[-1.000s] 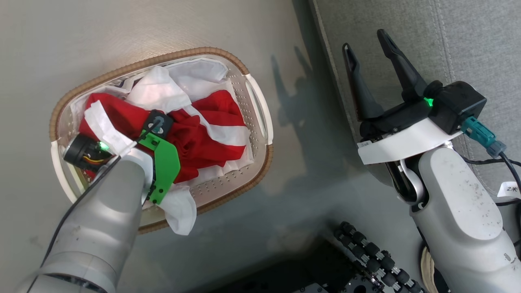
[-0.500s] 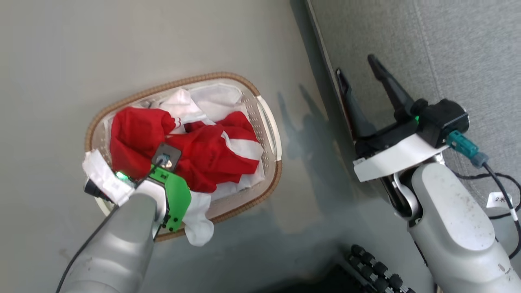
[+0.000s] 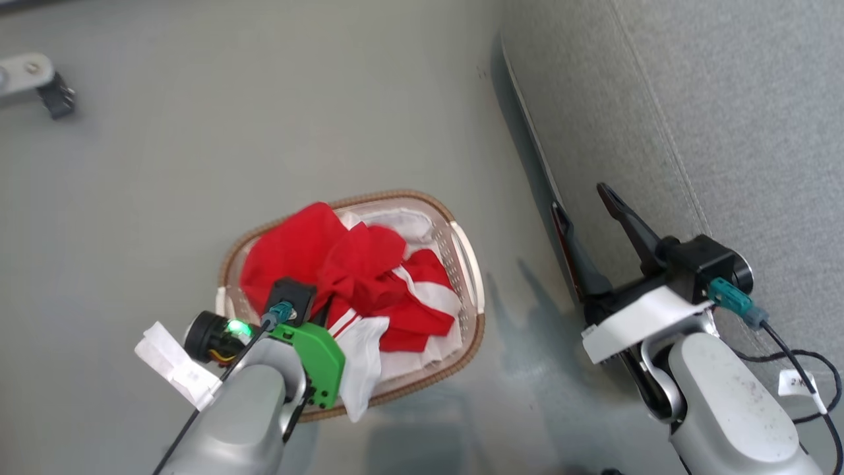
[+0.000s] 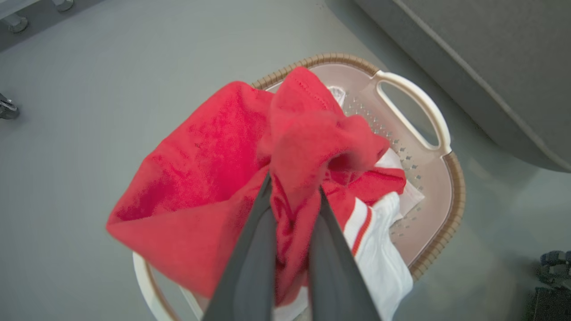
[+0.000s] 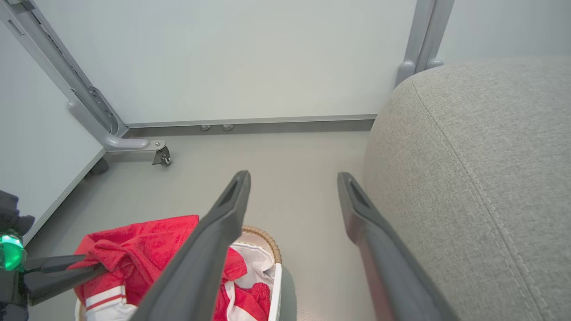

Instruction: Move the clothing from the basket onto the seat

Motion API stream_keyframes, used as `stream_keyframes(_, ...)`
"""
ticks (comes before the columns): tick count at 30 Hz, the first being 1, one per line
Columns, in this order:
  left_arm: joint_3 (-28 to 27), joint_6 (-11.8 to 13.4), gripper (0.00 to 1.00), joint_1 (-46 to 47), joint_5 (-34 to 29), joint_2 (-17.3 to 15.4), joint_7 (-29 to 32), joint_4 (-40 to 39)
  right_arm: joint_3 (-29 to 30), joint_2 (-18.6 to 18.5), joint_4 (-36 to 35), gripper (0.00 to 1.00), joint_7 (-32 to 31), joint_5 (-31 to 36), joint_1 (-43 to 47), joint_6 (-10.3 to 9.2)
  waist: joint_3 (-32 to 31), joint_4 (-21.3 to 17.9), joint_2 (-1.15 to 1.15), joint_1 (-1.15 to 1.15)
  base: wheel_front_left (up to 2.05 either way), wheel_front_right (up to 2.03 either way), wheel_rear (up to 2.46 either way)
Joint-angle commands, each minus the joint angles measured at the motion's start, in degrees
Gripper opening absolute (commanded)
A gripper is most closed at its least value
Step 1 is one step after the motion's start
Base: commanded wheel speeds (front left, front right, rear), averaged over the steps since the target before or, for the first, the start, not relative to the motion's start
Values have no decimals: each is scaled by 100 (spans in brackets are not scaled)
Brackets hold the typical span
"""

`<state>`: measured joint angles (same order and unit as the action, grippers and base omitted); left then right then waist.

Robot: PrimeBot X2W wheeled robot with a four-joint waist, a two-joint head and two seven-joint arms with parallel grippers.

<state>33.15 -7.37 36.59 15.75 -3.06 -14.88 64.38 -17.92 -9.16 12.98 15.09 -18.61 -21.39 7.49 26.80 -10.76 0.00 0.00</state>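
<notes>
The clothing (image 3: 349,264) is a heap of bright red fabric with white stripe trim in the basket (image 3: 469,277), an oval cream basket with a brown woven rim on the grey floor. My left gripper (image 4: 294,187) is shut on a bunched fold of the clothing (image 4: 200,178), which hangs lifted above the basket (image 4: 455,187) while the rest trails inside. In the right wrist view the left gripper's fingers (image 5: 67,272) pinch the clothing (image 5: 147,240). My right gripper (image 3: 580,200) stands open and holds nothing, at the edge of the grey seat (image 3: 725,132).
A metal frame leg with a caster (image 5: 158,151) stands by the white wall panels, and its foot (image 3: 33,72) shows at the head view's top left. A black cable with a paper tag (image 3: 794,381) hangs by my right arm. The seat (image 5: 468,178) fills the right side.
My left gripper has shut on the red fabric and pulled a bunch of it up out of the heap. The head camera has risen and shifted. The right gripper stays open.
</notes>
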Motion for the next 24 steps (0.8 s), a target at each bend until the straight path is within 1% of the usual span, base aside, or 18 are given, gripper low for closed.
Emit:
stream_keyframes(1,-49,-16,0,-139,78,11,-35,-281,55,-22,35,100,10,26,156,0,-692,409,0,0,0,0,0)
stream_keyframes(6,-345,-16,0,-692,274,-24,-34,-1290,169,-14,114,100,10,85,498,0,-1147,580,0,0,0,0,0)
stream_keyframes(10,-545,-16,0,-1034,341,-37,-36,-1918,172,17,172,100,10,121,734,0,-1457,642,0,0,0,0,0)
stream_keyframes(20,-781,-17,0,-1436,576,-19,-36,-3106,134,111,187,100,11,155,1183,0,-2042,665,0,0,0,0,0)
stream_keyframes(24,-731,-17,0,-1478,700,-9,-36,-3434,144,118,195,100,10,164,1323,0,-2214,665,0,0,0,0,0)
